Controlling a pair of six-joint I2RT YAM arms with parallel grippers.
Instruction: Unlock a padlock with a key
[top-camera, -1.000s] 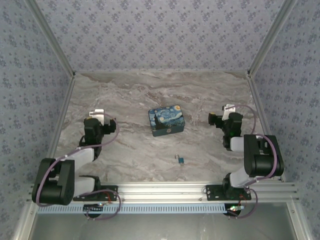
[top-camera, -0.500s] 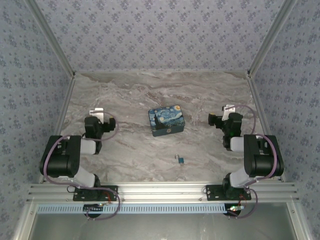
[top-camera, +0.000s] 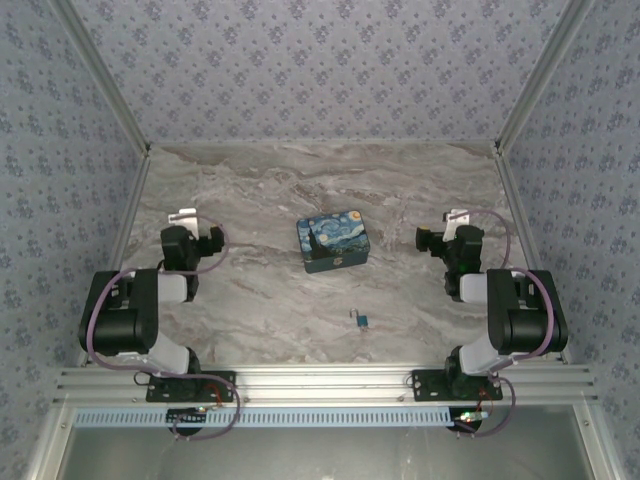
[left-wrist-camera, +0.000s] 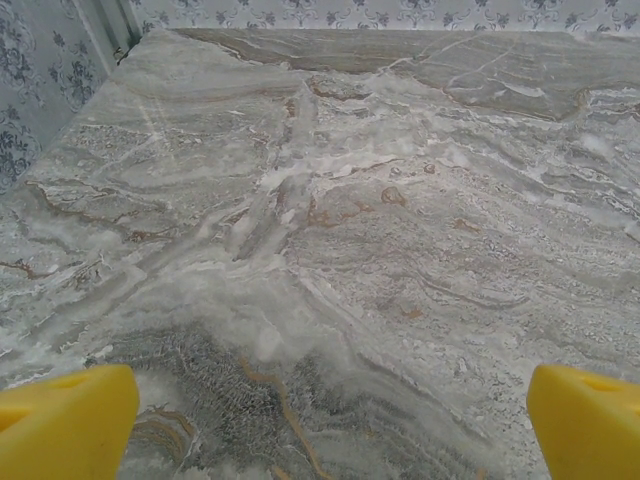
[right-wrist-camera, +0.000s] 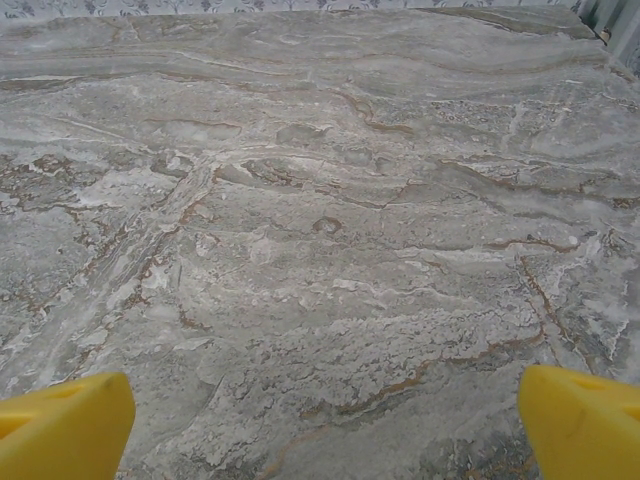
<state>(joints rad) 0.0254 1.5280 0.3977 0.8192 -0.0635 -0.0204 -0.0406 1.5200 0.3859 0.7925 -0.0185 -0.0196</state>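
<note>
padlock (top-camera: 361, 320): too small to resolve detail. left fingers (left-wrist-camera: 65, 420), right fingers (right-wrist-camera: 585, 420): cut off by lower edge.

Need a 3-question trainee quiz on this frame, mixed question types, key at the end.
1. True or false: the padlock lies on the marble table, closer to the near rail than the starry-night box is.
2. Pick one. The left gripper is: A) open and empty; B) shut on the padlock; C) shut on the box.
3. Short answer: which arm is bolted nearer the padlock?

Key
1. True.
2. A. Its yellow fingers stand wide apart over bare marble.
3. The right arm.
</note>
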